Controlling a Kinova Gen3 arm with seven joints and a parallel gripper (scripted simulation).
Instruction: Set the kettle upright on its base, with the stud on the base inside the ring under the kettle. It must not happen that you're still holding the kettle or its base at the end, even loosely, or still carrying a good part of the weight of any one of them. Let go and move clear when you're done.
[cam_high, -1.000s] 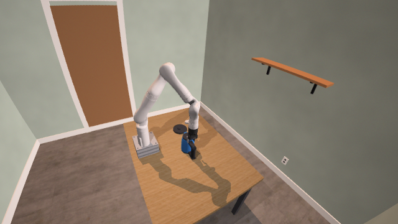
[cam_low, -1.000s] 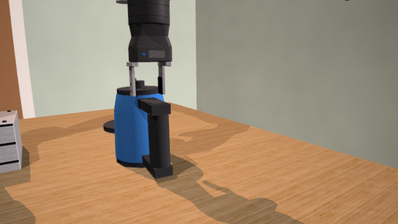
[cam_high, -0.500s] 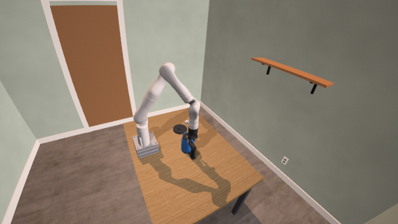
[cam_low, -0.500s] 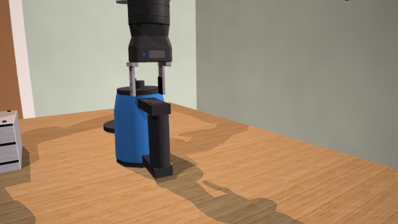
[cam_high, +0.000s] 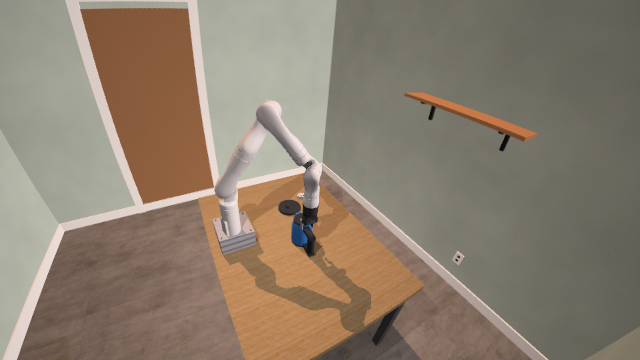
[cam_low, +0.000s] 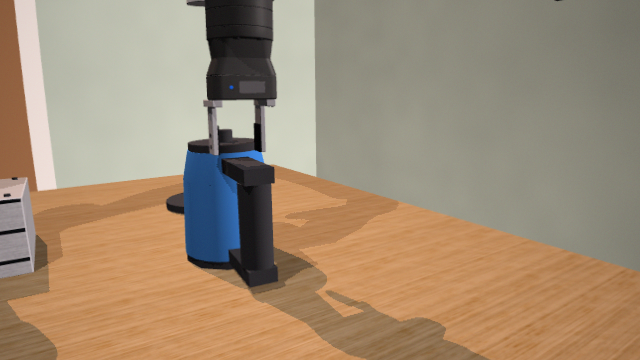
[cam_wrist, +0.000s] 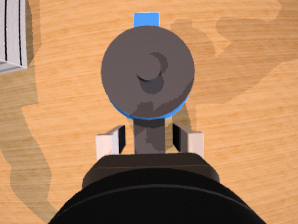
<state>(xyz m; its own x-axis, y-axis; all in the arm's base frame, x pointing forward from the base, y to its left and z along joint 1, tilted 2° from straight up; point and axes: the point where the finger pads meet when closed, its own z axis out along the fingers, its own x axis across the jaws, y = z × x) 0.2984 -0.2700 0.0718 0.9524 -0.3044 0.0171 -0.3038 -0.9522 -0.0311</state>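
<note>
1. Kettle (cam_low: 210, 210) upright on the table (cam_low: 450, 280), near the middle, not on its base (cam_high: 288, 207).
2. Base just beyond the kettle on the far side, bare; stud too small to make out.
3. Claw (cam_low: 236, 142) beside the lid, fingers (cam_low: 213, 130) spread wide, straddling the handle's top bar, gripping nothing.
4. Left to do, by the look of it: grip, lift, carry over, seat ring on stud.

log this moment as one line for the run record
gripper: open, straddling handle top, holding nothing | kettle: upright on table, off base | base: behind kettle, bare | step: grasp pending
</note>
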